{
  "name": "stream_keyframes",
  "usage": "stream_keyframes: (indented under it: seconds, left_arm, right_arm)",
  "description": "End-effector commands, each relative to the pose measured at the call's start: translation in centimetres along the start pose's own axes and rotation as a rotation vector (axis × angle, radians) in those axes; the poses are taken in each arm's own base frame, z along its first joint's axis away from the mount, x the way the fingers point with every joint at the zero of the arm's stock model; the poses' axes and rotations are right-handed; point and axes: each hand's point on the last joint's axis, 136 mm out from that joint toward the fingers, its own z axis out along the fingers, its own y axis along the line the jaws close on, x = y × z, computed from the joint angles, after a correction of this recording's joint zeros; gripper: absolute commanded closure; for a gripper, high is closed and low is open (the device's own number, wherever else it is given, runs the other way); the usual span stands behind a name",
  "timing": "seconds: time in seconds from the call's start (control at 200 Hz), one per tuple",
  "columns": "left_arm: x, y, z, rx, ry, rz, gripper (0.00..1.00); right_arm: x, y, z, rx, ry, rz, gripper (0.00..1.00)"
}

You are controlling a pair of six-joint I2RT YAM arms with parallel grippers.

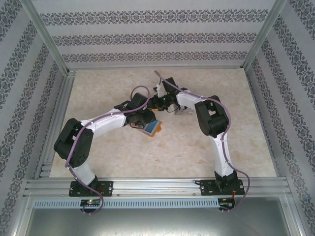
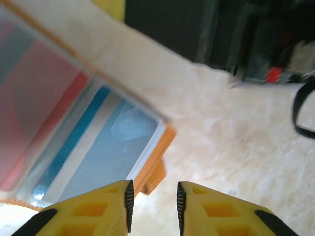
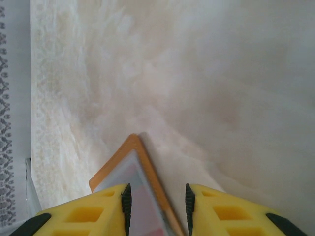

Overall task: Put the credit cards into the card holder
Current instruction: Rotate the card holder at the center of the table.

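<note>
Left tool (image 2: 154,189) part-open, empty — card holder (image 2: 98,132) just beside it, rightward; right tool (image 3: 158,189) over its corner — grip unclear.

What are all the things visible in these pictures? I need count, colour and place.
card holder: one, orange with pale blue pockets, open, mid-table between the hands.
pink-red card: one, inside a clear pocket of the card holder.
credit cards: small stack, grey, right of the card holder, partly hidden; count unclear.
table: one, pale marbled beige.
walls: three, white with dark patterned bands, around the table.
left hand: one, yellow fingers, open, beside the card holder's orange corner.
right hand: one, yellow fingers, part-open over the card holder's orange-edged corner.
</note>
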Motion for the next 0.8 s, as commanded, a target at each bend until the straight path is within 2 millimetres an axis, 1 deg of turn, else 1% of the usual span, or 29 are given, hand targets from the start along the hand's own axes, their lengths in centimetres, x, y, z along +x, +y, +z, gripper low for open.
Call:
stream_keyframes:
  seconds: [0.0, 0.075, 0.175, 0.22, 0.245, 0.295, 0.335, 0.34, 0.36, 0.465, 0.545, 0.595, 0.695, 0.734, 0.794]
  left_arm:
    - [-2.5, 1.1, -1.7, -0.096, -0.045, 0.048, 0.67]
    - [-4.6, 1.2, -1.3, -0.046, -0.045, 0.015, 0.66]
    - [-7.7, 1.4, -0.2, 0.016, -0.028, -0.034, 0.65]
    - [-9.0, 1.5, 0.5, 0.031, -0.012, -0.04, 0.66]
    - [-9.5, 1.9, 1.0, 0.027, 0.0, -0.046, 0.66]
    - [-10.8, 1.7, 1.9, 0.04, 0.011, -0.045, 0.66]
    - [-11.2, 1.6, 3.0, 0.056, 0.041, -0.048, 0.66]
    - [-11.2, 1.6, 3.2, 0.058, 0.045, -0.048, 0.66]
    - [-11.4, 1.4, 3.7, 0.07, 0.059, -0.05, 0.66]
    - [-11.5, 1.0, 6.2, 0.096, 0.133, -0.044, 0.67]
    - [-11.2, 1.4, 7.5, 0.097, 0.167, -0.052, 0.68]
    - [-10.9, 1.9, 7.8, 0.09, 0.179, -0.058, 0.68]
    - [-10.0, 3.1, 8.0, 0.069, 0.199, -0.072, 0.68]
    - [-9.7, 3.7, 7.9, 0.062, 0.203, -0.081, 0.68]
    - [-9.0, 4.6, 7.7, 0.049, 0.205, -0.09, 0.68]
  right_arm:
    - [-1.4, 3.1, -4.9, 0.004, -0.078, -0.076, 0.63]
    - [-0.5, 3.6, -6.4, 0.047, -0.077, -0.108, 0.62]
    - [2.1, 4.0, -7.4, 0.053, -0.056, -0.113, 0.62]
    - [3.7, 4.1, -7.6, 0.047, -0.044, -0.103, 0.63]
    - [4.6, 4.3, -7.7, 0.043, -0.035, -0.1, 0.63]
    - [6.6, 4.6, -7.5, 0.045, -0.01, -0.106, 0.63]
    - [8.1, 4.9, -7.2, 0.049, 0.014, -0.113, 0.63]
    - [8.6, 5.0, -7.1, 0.048, 0.022, -0.118, 0.63]
    - [9.5, 5.2, -6.8, 0.049, 0.038, -0.127, 0.63]
    - [13.8, 6.1, -4.6, 0.038, 0.138, -0.165, 0.63]
    - [16.1, 6.3, -2.8, 0.037, 0.199, -0.184, 0.63]
    - [16.9, 6.3, -1.7, 0.035, 0.225, -0.187, 0.63]
    - [18.1, 5.2, 0.7, 0.03, 0.291, -0.152, 0.63]
    - [18.1, 4.7, 1.3, 0.033, 0.303, -0.135, 0.63]
    - [17.9, 3.9, 1.7, 0.049, 0.294, -0.12, 0.63]
